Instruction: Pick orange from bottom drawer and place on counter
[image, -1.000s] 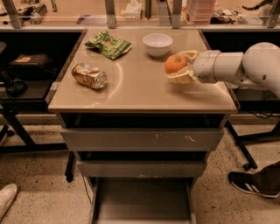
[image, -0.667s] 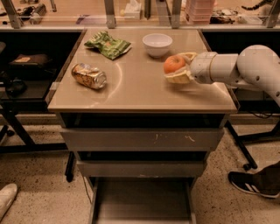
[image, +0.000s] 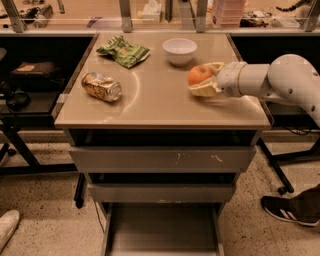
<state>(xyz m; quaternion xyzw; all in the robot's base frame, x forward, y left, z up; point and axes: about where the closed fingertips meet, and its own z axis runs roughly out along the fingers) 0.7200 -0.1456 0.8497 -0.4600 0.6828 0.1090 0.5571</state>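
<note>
The orange (image: 199, 75) sits between the cream fingers (image: 204, 91) of my gripper (image: 202, 78), low over the right part of the beige counter (image: 160, 100), just in front of the white bowl (image: 180, 50). One finger lies under the orange and one behind it, and the gripper is starting to open. My white arm (image: 280, 77) reaches in from the right. The bottom drawer (image: 162, 232) stands pulled open below, showing a bare grey floor.
A crushed gold can (image: 102, 86) lies at the counter's left, and a green snack bag (image: 123, 50) at the back left. The two upper drawers (image: 162, 159) are closed. A person's shoe (image: 287, 209) is on the floor at the right; dark side tables flank the cabinet.
My gripper has moved slightly left and lower with the orange, closer to the counter top. Nothing else has moved.
</note>
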